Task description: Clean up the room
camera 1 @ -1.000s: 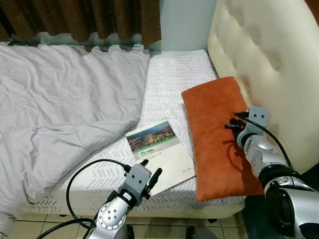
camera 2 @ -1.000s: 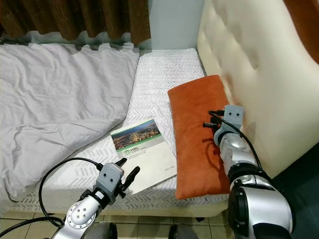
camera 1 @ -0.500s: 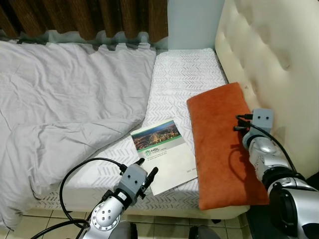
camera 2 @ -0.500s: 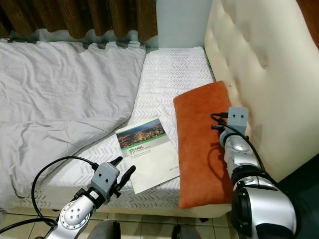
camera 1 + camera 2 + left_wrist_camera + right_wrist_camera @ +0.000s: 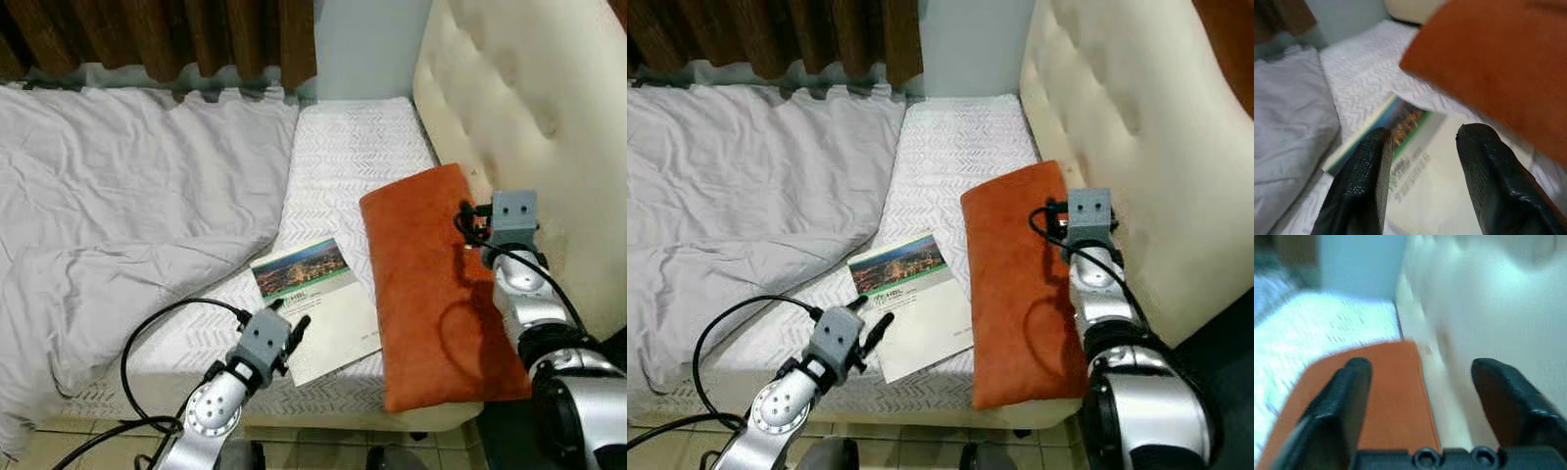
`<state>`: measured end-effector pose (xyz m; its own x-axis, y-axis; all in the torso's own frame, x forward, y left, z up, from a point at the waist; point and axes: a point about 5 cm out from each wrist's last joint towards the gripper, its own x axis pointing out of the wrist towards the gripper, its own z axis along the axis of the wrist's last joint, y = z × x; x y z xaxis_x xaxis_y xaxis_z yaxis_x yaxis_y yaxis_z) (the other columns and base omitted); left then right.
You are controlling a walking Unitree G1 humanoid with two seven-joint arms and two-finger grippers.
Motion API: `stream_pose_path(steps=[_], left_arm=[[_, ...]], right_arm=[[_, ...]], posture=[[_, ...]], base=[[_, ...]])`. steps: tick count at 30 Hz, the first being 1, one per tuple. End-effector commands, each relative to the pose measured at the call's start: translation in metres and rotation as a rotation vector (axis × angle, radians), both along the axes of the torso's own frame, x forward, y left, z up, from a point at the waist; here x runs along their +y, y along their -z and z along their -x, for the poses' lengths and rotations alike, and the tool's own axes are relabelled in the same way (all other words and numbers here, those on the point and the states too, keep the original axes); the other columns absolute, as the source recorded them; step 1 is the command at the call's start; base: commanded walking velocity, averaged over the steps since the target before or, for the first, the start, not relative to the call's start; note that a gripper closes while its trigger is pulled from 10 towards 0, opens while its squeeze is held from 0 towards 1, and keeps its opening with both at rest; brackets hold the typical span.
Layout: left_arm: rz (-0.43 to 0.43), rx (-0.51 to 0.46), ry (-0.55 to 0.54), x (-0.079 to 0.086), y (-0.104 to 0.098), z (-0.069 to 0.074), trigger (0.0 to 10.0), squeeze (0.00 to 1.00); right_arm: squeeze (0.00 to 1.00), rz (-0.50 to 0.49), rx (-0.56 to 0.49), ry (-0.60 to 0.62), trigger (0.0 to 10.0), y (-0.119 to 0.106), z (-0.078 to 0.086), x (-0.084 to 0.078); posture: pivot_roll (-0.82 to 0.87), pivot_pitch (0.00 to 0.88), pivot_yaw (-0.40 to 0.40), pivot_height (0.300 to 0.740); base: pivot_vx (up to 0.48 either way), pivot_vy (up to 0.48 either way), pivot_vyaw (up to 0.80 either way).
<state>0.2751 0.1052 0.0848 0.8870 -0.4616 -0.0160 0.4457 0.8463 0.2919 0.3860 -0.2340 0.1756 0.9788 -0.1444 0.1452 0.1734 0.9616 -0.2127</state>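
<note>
Jaws stand apart and empty on both arms: the left gripper (image 5: 1422, 161) hangs over the near edge of the mattress (image 5: 353, 147), its fingers aimed at the booklet (image 5: 315, 306) lying there, and the right gripper (image 5: 1418, 396) hovers over the far end of the orange pillow (image 5: 431, 294) beside the cream headboard (image 5: 519, 108). Grey duvet (image 5: 127, 215) lies rumpled over the bed's left part, below brown curtains (image 5: 167, 34).

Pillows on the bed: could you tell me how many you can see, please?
1. The orange pillow lies on the mattress beside the headboard, under the right gripper. The grey duvet could hide more.
</note>
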Motion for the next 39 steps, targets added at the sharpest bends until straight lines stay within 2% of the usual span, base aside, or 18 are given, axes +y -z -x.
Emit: stream_pose_path(steps=[1,6,7,9,10,11,12,15,16,18,25,28,30,31,32,34,35,39], left_arm=[[0.020,0.028,-0.052,0.003,0.002,-0.005,10.0,0.00],[0.085,0.017,-0.121,0.007,-0.007,-0.017,10.0,0.00],[0.099,0.034,-0.145,0.008,-0.006,-0.022,10.0,0.00],[0.094,0.048,-0.160,0.009,-0.004,-0.025,10.0,0.00],[0.096,0.056,-0.173,0.010,-0.003,-0.027,10.0,0.00],[0.096,0.056,-0.173,0.010,-0.003,-0.027,10.0,0.00],[0.085,0.063,-0.177,0.010,-0.002,-0.029,10.0,0.00],[0.081,0.067,-0.179,0.011,-0.001,-0.031,10.0,0.00],[0.086,0.071,-0.177,0.014,-0.002,-0.031,10.0,0.00],[0.083,0.069,-0.171,0.017,-0.002,-0.028,10.0,0.00],[0.069,0.101,-0.151,0.012,0.006,-0.032,10.0,0.00],[0.066,0.178,-0.145,0.010,0.019,-0.039,10.0,0.00],[0.038,0.248,-0.153,0.008,0.032,-0.043,10.0,0.00],[0.040,0.283,-0.172,0.009,0.034,-0.047,10.0,0.00],[0.040,0.283,-0.172,0.009,0.034,-0.047,10.0,0.00],[0.080,0.329,-0.245,0.015,0.034,-0.057,10.0,0.00],[0.113,0.348,-0.277,0.019,0.032,-0.062,10.0,0.00],[0.149,0.351,-0.312,0.022,0.025,-0.069,10.0,0.00]], right_arm=[[1.00,-0.033,-0.015,-0.026,10.0,0.013,0.008,0.003],[1.00,-0.167,0.021,-0.032,10.0,0.061,0.039,0.014],[1.00,-0.240,0.083,-0.026,10.0,0.085,0.052,0.020],[1.00,-0.283,0.126,-0.023,10.0,0.099,0.059,0.024],[0.83,-0.289,0.149,-0.038,10.0,0.107,0.065,0.031],[0.83,-0.289,0.149,-0.038,10.0,0.107,0.065,0.031],[0.00,-0.303,0.174,-0.060,10.0,0.118,0.073,0.039],[0.00,-0.308,0.197,-0.080,10.0,0.125,0.081,0.046],[0.00,-0.325,0.214,-0.103,10.0,0.133,0.100,0.052],[0.00,-0.326,0.211,-0.106,10.0,0.134,0.111,0.050],[0.00,-0.326,0.224,-0.099,10.0,0.137,0.118,0.048],[0.00,-0.321,0.226,-0.134,10.0,0.131,0.130,0.056],[0.00,-0.310,0.233,-0.174,10.0,0.123,0.154,0.066],[0.00,-0.291,0.246,-0.204,10.0,0.120,0.169,0.071],[0.00,-0.291,0.246,-0.204,10.0,0.120,0.169,0.071],[0.00,-0.265,0.275,-0.243,10.0,0.113,0.204,0.078],[0.00,-0.263,0.305,-0.250,10.0,0.113,0.222,0.080],[0.00,-0.276,0.354,-0.248,10.0,0.111,0.250,0.083]], posture=[[0.09,0.014,-0.072,0.656],[0.06,0.000,-0.060,0.656],[0.03,0.000,-0.042,0.656],[0.03,0.000,-0.038,0.656],[0.03,0.000,-0.038,0.656],[0.03,0.000,-0.038,0.656],[0.00,0.000,-0.019,0.656],[0.00,0.000,-0.019,0.656],[-0.02,0.000,-0.005,0.656],[-0.04,0.000,0.007,0.656],[-0.05,0.002,0.015,0.656],[-0.09,0.113,0.010,0.656],[-0.12,0.195,0.010,0.656],[-0.17,0.298,0.006,0.656],[-0.17,0.298,0.006,0.656],[-0.24,0.442,-0.002,0.656],[-0.25,0.469,-0.007,0.656],[-0.28,0.529,-0.021,0.656]], base=[[0.000,0.000,0.00],[0.000,0.000,0.00],[0.000,0.000,0.00],[0.000,0.000,0.00],[0.000,0.000,0.00],[0.000,0.000,0.00],[0.000,0.000,0.00],[0.000,0.000,0.00],[0.000,0.000,0.00],[0.000,0.000,0.00],[0.000,0.000,0.00],[0.000,0.000,0.00],[0.000,0.000,0.00],[0.000,0.000,0.00],[0.000,0.000,0.00],[0.000,0.000,0.00],[0.000,0.000,0.00],[0.000,0.000,0.00]])
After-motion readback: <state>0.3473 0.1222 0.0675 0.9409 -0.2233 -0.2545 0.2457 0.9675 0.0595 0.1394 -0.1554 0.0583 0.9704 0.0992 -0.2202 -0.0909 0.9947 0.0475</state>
